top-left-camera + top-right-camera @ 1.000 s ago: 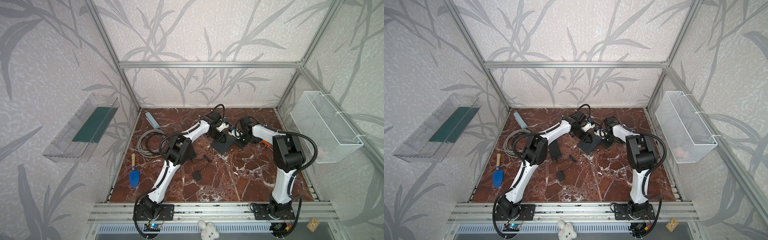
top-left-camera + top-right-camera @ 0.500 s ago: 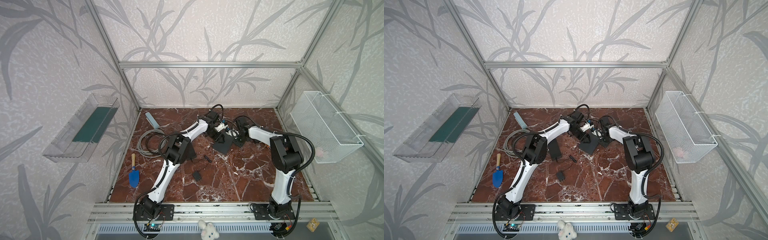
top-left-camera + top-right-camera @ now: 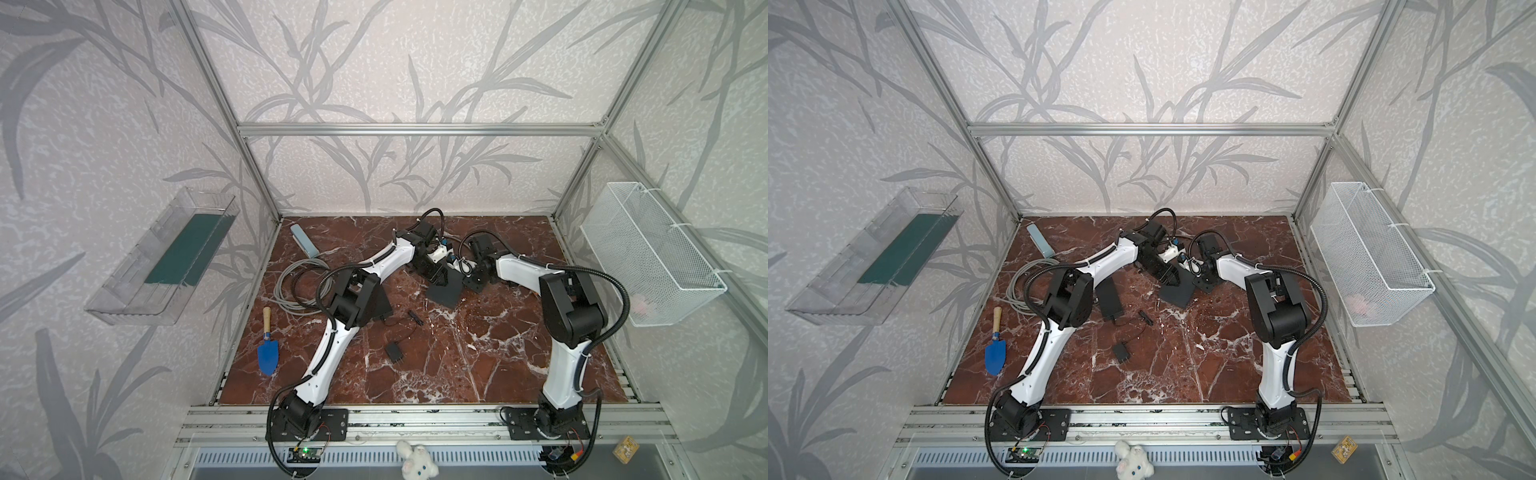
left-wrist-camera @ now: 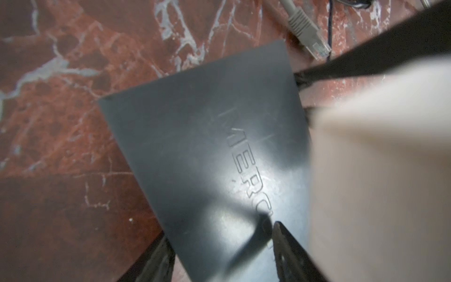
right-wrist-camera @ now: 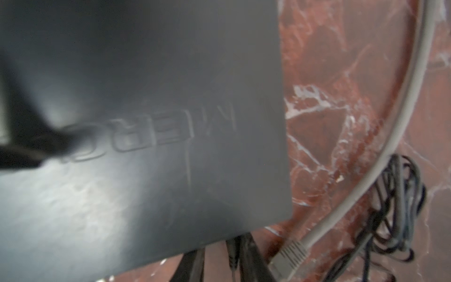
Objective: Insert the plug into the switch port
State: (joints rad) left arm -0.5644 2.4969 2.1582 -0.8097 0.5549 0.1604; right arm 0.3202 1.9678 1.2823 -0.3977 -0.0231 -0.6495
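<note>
Your left claw (image 4: 219, 236) sits at one end of the black switch (image 4: 207, 146), jaws well apart, one finger beside its edge and one over its top face; you cannot tell whether it clamps the casing. Your right claw (image 5: 219, 258) is slightly parted, with a thin black plug between its fingers; the grey plug (image 5: 291, 254) lies on the marble tabletop (image 3: 457, 353) just beside its fingers, off one corner of the switch, its cable (image 5: 390, 136) curving away. In both top views the switch lies between the two claws
</note>
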